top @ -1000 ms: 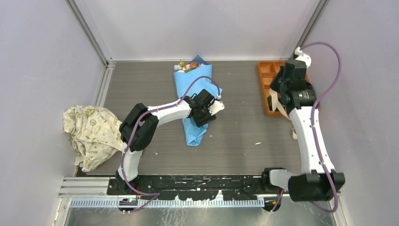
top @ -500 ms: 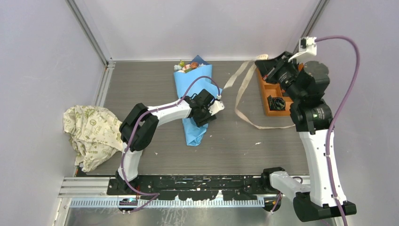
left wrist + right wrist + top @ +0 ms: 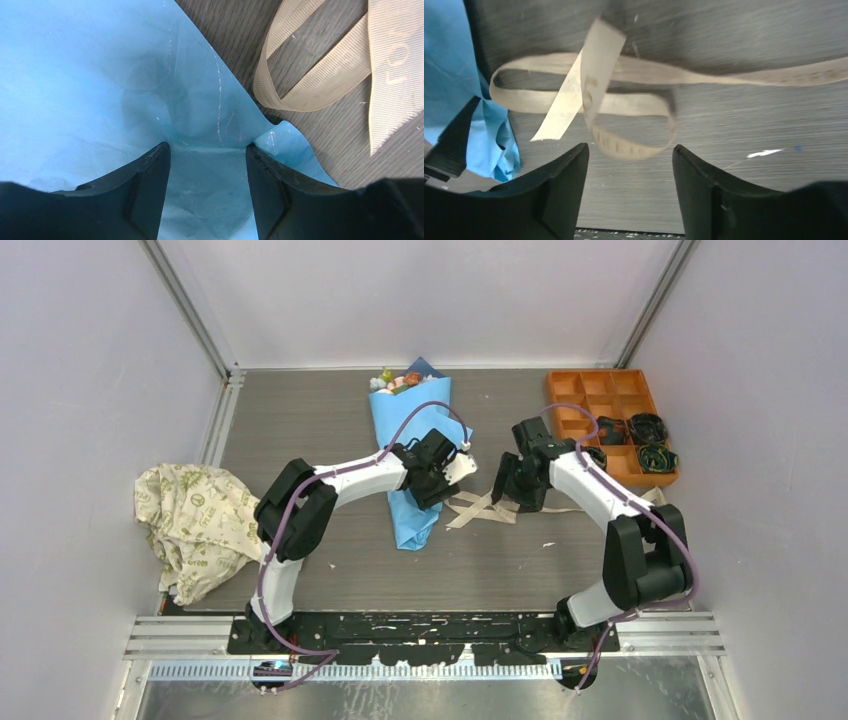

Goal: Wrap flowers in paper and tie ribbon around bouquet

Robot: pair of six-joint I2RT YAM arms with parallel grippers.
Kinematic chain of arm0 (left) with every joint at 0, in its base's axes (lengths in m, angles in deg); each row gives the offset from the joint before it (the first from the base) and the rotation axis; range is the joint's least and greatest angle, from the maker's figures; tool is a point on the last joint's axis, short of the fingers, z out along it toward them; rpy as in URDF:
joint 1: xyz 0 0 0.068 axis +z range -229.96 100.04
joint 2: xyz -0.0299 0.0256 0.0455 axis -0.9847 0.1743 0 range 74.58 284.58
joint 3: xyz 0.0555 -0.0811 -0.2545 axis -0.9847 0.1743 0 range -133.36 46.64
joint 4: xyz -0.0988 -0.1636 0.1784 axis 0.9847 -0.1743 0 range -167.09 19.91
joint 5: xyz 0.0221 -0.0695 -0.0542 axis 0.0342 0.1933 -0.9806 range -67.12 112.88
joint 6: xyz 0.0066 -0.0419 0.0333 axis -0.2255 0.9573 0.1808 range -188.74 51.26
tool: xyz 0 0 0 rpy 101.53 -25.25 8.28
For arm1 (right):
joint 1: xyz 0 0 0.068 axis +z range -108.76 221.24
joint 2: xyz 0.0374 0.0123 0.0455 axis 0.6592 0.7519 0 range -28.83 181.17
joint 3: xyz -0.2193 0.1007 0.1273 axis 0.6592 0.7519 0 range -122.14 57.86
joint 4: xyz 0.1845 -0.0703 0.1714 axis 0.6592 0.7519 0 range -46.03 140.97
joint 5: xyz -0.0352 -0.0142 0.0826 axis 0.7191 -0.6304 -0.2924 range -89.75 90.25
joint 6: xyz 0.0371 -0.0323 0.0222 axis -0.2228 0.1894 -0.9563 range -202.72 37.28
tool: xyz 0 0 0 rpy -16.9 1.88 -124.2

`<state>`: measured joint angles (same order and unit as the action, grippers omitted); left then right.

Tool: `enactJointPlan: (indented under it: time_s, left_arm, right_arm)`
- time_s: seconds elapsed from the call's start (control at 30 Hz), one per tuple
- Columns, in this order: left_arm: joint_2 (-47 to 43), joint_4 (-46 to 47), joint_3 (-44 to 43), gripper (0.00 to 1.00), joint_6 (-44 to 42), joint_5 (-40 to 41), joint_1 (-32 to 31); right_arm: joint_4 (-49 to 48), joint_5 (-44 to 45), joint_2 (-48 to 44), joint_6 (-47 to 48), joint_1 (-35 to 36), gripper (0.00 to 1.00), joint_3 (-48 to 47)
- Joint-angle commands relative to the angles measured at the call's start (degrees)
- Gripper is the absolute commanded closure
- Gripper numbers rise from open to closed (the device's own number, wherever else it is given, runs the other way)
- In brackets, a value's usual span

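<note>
Evidently to keep the wrap from unrolling, the left gripper (image 3: 207,150) pressed its spread fingers down on the bouquet (image 3: 405,420), clasping nothing. The right gripper (image 3: 630,155) hung open and empty over the ribbon (image 3: 634,75), which lay looped on the table (image 3: 560,570) just beside the bouquet, handy for tying.

Grey table (image 3: 330,430) carries: bouquet (image 3: 400,420) centre-back, ribbon (image 3: 470,508) looped beside it, cloth (image 3: 195,520) left, orange tray (image 3: 600,390) back-right.

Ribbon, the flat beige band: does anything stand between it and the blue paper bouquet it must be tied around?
Nothing on the table separates them: the flat beige ribbon lies looped just right of the light blue paper bouquet. Only the left gripper, jaws apart, rests on the cone's right side, facing the ribbon.
</note>
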<state>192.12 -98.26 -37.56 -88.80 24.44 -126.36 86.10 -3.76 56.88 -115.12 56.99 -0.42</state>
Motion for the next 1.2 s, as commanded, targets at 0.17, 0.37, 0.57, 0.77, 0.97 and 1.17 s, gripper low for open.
enactJointPlan:
  time_s: [0.17,0.37,0.57,0.77,0.97,1.17]
  left_arm:
    - [5.6,-3.3,2.6,0.40,0.7,-5.8,-1.2]
    - [6.0,-3.6,2.6,0.39,0.5,-5.7,-1.3]
    - [6.2,-3.3,3.0,0.39,0.0,-5.1,-1.2]
    - [7.1,-3.3,2.6,0.37,-0.5,-4.6,-1.3]
    - [7.2,-3.0,2.9,0.37,-1.0,-4.2,-1.3]
    - [7.3,-2.9,2.9,0.37,-1.1,-4.0,-1.2]
  right_arm:
    - [-20.3,-10.9,3.3,7.9,-6.6,0.11,-11.4]
    - [-22.0,-26.6,27.0,5.4,-6.4,0.00,-25.7]
    - [-32.7,-32.8,35.7,-1.1,-4.5,0.01,-23.3]
    - [-50.6,-36.9,41.9,-10.7,-1.4,0.01,-19.0]
    - [-62.1,-36.1,45.4,-17.6,0.1,0.03,-17.8]
    - [-70.2,-36.8,48.2,-23.8,1.7,0.30,-16.6]
